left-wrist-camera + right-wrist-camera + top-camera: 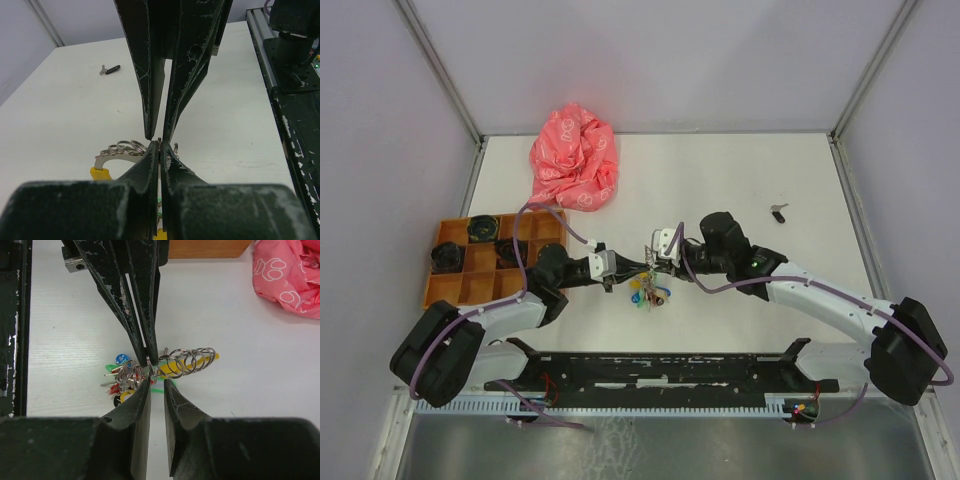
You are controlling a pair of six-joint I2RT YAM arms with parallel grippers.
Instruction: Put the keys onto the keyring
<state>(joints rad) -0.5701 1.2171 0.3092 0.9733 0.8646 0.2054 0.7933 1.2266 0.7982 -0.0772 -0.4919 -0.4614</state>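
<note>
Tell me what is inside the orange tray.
The orange tray holds black round items in at least three compartments; the near-left ones look bare. The left arm and its cable cover the right part, so anything there is hidden.

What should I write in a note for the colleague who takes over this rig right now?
The left gripper has its fingers shut and seems to pinch the keyring.
The right gripper has its fingers a little apart at the same spot; I cannot tell whether it grips.
The black key lies alone on the table, on the right arm's side, off the ring.
A red head shows in the bunch beside the ring; I cannot tell whether it is threaded.
Done: ring held.
Left: at least fetch and thread the black key.
</note>
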